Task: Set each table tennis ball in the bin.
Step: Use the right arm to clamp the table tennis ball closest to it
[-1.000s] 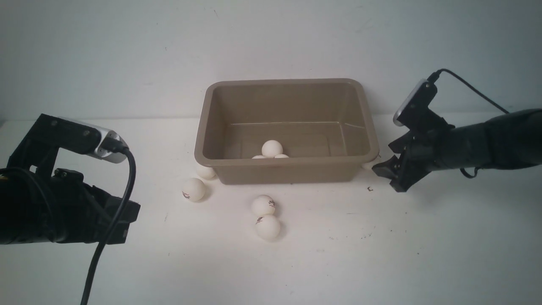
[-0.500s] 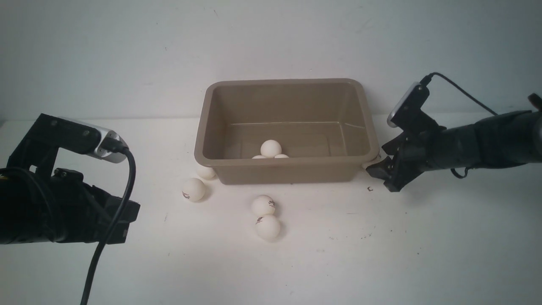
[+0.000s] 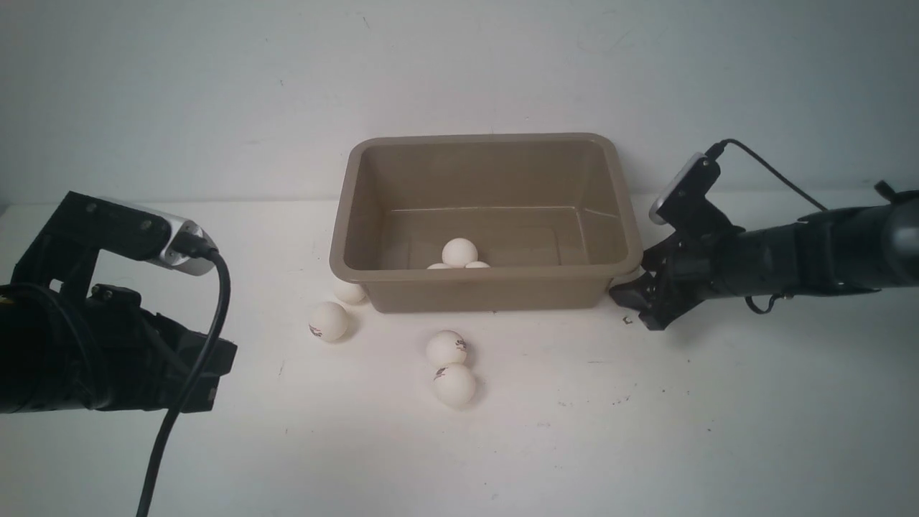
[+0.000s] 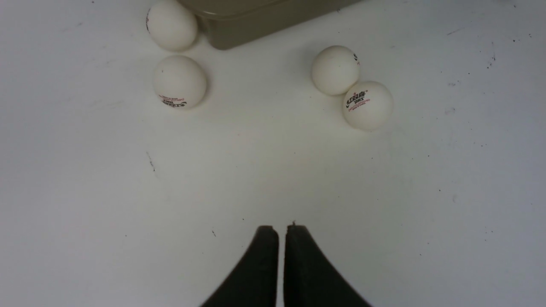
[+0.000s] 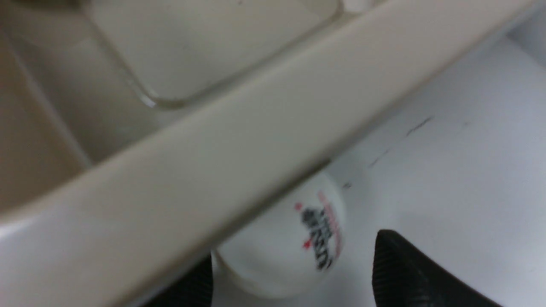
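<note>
1. The left gripper [image 4: 281, 230] is parked high over the worktop [image 3: 646, 431], toward its left edge. Jaws are pressed together and nothing is held.
2. Two table tennis balls are seen left of centre. One ball [image 3: 350, 291] is touching the bin's near-left corner. A second ball [image 3: 328, 320] is set just beside it, closer to the worktop's near edge, logo showing.
3. The bin [image 3: 488, 291] is placed upright mid-worktop, toward the far edge. Three balls are counted inside, by its near wall: a middle one [image 3: 459, 252] in full view, a left one [image 3: 439, 266] and a right one [image 3: 477, 265] mostly hidden by the rim.
4. A pair is found in front of the bin, apart from it: a far ball [image 3: 446, 348] and a near ball [image 3: 454, 385], touching each other.
5. A last ball [image 5: 281, 251], logo visible, is tucked under the rim at the bin's near-right corner.
6. The right gripper [image 3: 632, 300] is lowered at that corner. Jaws are spread wide, one finger on each side of that ball. One finger [image 5: 401, 264] is clear of it; contact by the other cannot be told. Nothing is clamped.
</note>
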Tool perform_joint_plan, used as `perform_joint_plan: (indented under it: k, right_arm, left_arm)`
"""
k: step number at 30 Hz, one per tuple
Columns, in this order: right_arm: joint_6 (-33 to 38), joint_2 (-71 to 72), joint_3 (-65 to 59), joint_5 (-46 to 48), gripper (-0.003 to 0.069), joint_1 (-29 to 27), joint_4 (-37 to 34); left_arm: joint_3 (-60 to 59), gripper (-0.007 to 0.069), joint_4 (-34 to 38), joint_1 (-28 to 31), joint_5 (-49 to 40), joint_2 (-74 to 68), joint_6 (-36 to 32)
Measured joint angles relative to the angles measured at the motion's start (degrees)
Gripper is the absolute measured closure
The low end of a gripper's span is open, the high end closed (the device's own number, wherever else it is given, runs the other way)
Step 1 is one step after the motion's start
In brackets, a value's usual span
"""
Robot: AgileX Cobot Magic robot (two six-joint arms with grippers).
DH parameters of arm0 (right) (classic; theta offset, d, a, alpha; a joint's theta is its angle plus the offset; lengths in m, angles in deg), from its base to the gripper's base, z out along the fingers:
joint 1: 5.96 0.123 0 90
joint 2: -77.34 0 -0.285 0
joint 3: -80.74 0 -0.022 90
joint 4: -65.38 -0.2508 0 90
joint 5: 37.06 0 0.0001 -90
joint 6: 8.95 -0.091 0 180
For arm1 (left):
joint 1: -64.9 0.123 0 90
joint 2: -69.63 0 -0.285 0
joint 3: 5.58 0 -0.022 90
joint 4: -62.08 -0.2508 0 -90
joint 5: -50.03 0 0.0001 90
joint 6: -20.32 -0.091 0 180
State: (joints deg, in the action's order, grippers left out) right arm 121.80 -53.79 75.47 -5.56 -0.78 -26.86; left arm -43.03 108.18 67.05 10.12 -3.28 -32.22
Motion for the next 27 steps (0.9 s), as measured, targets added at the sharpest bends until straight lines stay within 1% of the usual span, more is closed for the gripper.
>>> perform_joint_plan:
  k: [5, 8, 12, 15, 17, 27]
  right_arm:
    - [0.74, 0.00, 1.84, 0.00, 0.0207, 0.00, -0.73]
    - [1.07, -0.06, 2.19, 0.00, 0.0228, 0.00, -0.83]
    - [1.12, -0.91, 2.38, 0.00, 0.0277, 0.00, -0.83]
    - [1.12, -2.05, 2.38, 0.00, 0.0332, 0.00, -0.96]
    - [1.12, -2.27, 2.46, 0.39, 0.0346, 0.00, -1.49]
    - [3.36, -2.82, 2.46, 0.51, 0.0347, 0.10, -5.41]
  left_arm:
    - [0.00, 0.0615, 0.00, 0.00, 0.23, 0.00, 0.00]
    - [0.00, 0.0615, 0.00, 0.00, 0.36, 0.00, 0.00]
    - [0.00, 0.0615, 0.00, 0.00, 0.76, 0.00, 0.00]
    - [0.00, 0.0615, 0.00, 0.00, 0.91, 0.00, 0.00]
    - [0.00, 0.0615, 0.00, 0.00, 0.90, 0.00, 0.00]
    - [0.00, 0.0615, 0.00, 0.00, 0.99, 0.00, 0.16]
